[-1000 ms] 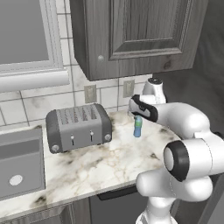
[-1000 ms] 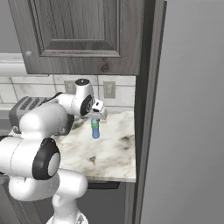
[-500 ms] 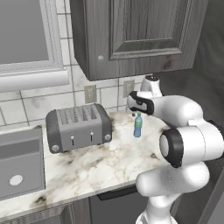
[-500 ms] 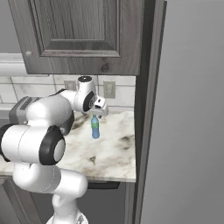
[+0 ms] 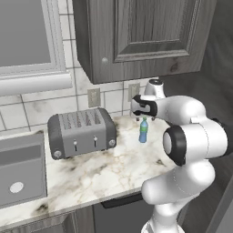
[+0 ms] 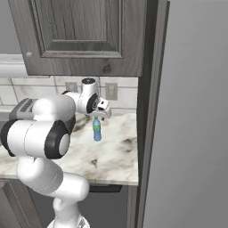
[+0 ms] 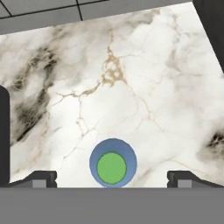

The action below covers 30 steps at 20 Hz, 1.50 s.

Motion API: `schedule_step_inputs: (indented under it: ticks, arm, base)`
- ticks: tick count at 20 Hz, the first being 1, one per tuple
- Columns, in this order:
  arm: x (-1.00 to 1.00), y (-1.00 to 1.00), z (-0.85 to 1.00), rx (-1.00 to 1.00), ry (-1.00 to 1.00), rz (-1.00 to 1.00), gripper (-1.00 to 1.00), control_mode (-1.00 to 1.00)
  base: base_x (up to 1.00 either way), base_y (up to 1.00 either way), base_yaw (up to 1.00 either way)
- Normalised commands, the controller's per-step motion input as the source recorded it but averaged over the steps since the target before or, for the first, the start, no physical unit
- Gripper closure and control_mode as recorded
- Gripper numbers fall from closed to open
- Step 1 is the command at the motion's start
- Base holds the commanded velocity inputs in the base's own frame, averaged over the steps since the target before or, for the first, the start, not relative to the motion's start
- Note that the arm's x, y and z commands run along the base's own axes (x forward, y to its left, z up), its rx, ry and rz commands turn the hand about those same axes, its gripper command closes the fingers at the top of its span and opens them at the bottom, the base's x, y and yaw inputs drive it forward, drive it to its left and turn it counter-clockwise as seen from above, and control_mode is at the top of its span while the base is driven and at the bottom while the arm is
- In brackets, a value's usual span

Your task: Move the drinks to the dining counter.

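So the pincer (image 7: 111, 177) has swung in right above the blue bottle (image 5: 143, 131), jaws spread wide. Bottle hasn't budged off the surface (image 5: 104, 164), so grabbing it looks next.

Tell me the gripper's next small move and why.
Probably lower straight down: the gripper hangs open above the upright blue bottle, whose green cap sits centred between the fingers, not yet beside its body.

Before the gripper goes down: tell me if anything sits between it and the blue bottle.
Nothing visible does. The gripper hangs open right above the blue bottle, a finger on each side of its green cap, with bare marble worktop around.
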Motion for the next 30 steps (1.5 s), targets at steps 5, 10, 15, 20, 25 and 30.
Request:
schedule_step_inputs:
  ticks: [5,10,15,20,25,30]
  arm:
    - [0.00,0.00,-0.04,0.00,0.00,0.00,-1.00,-1.00]
    - [0.00,0.00,-0.01,0.00,0.00,0.00,-1.00,-1.00]
    - [0.02,0.00,-0.06,0.00,0.00,0.00,-1.00,-1.00]
    - [0.09,0.00,-0.08,0.00,0.00,0.00,-1.00,-1.00]
    - [0.11,0.00,-0.03,0.00,0.00,0.00,-1.00,-1.00]
    - [0.04,0.00,0.00,0.00,0.00,0.00,-1.00,-1.00]
  base:
    - [0.00,0.00,0.00]
    - [0.00,0.00,0.00]
    - [0.00,0.00,0.00]
    - [0.00,0.00,0.00]
    - [0.00,0.00,0.00]
    - [0.00,0.00,0.00]
